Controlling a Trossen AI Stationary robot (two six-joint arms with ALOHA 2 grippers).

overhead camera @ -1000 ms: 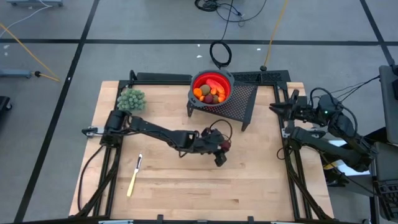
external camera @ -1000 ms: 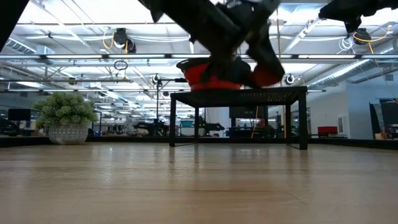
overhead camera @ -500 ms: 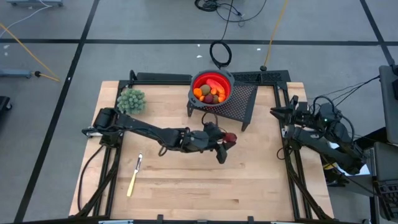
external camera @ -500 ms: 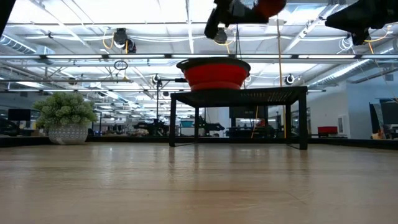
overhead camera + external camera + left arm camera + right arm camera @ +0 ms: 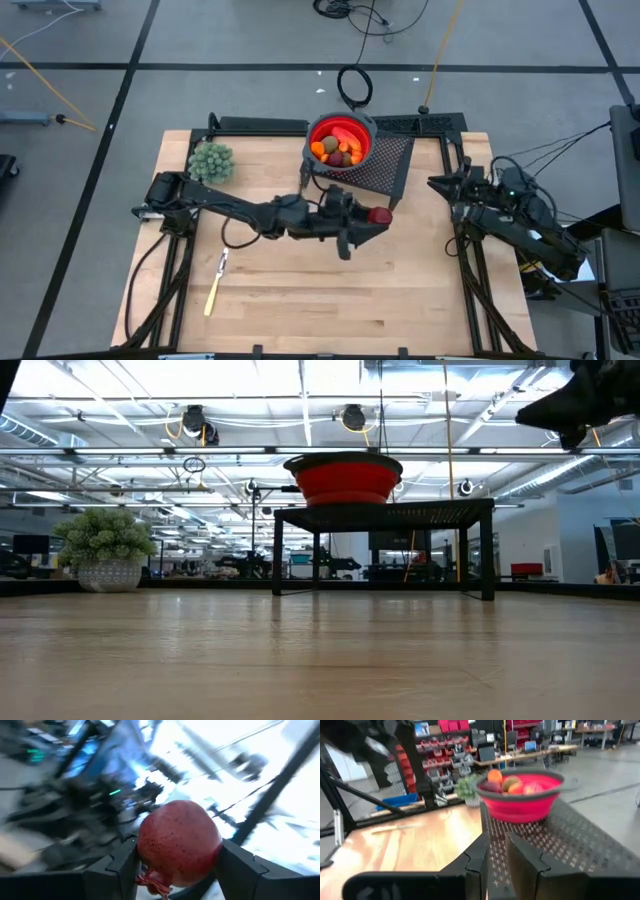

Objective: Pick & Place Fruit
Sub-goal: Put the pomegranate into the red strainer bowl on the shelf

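Moved: left tool (image 5: pixel 372 217) has carried the dark red fruit (image 5: pixel 380 215) farther toward the rack since the earlier frame, and has risen out of the low view.
Fruit held: round, dark red, speckled skin, a small ragged crown at one end (image 5: pixel 179 842); it sits between the left tool's two fingers, which are part-open and closed around it.
Other fruit: orange, brownish-green and red pieces fill the red bowl (image 5: pixel 342 143), just beyond the left tool.
Right tool: (image 5: pixel 436 182) parked at the worktop's right edge, fingers nearly together, holding nothing.
Surface: pale wooden worktop (image 5: pixel 300 290) in a black frame; the bowl stands on a black perforated rack (image 5: pixel 388 165).
Room: grey floor with dark lines and cables; bright ceiling lights behind.
Around: green bushy clump (image 5: pixel 211 160) near the left arm's base; yellow-handled knife (image 5: pixel 214 289) well to the left of the left tool.
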